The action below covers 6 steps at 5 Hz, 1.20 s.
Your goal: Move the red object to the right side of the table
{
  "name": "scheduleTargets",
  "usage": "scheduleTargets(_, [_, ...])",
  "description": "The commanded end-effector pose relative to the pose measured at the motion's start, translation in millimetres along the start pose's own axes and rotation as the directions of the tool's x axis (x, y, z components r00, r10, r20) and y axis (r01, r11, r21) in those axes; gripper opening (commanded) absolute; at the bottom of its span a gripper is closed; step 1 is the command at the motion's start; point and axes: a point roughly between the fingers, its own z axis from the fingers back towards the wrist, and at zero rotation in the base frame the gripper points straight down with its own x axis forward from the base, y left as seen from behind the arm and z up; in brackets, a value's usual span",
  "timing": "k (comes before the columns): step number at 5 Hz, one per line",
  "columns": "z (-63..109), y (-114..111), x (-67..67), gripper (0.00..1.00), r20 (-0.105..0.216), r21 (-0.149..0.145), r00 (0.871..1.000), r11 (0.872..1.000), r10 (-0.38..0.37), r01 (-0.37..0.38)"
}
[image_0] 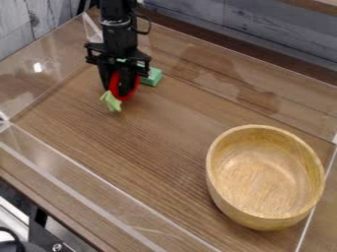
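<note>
At the far left of the brown wood-grain desk (pixel 145 157), the black tool (pixel 122 83) points straight down from a dark arm and its fingers are clenched around the small smooth red egg-shaped toy (pixel 124 85). The toy sits low at the desk surface, between the two fingers, with its light green leafy stub (pixel 113 100) poking out toward the lower left; whether it is touching the wood or just lifted off it cannot be told from this view. Just beside the tool, on its right, lies a flat green rectangular block (pixel 153 76), partly hidden by the fingers. Well apart from all this, near the front right corner, stands a large round light wooden bowl (pixel 266 175). Low clear acrylic walls (pixel 39 59) edge the desk, catching pale reflections along the left side.
</note>
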Motion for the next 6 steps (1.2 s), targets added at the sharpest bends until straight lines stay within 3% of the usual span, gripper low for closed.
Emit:
scheduleTargets(1, [11.8,0.8,9.3,0.0,0.049,0.02,0.999,1.0,0.0,-0.001])
scheduleTargets(6, [6.8,-7.2,15.8,0.0,0.046,0.019,0.999,1.0,-0.004,0.004])
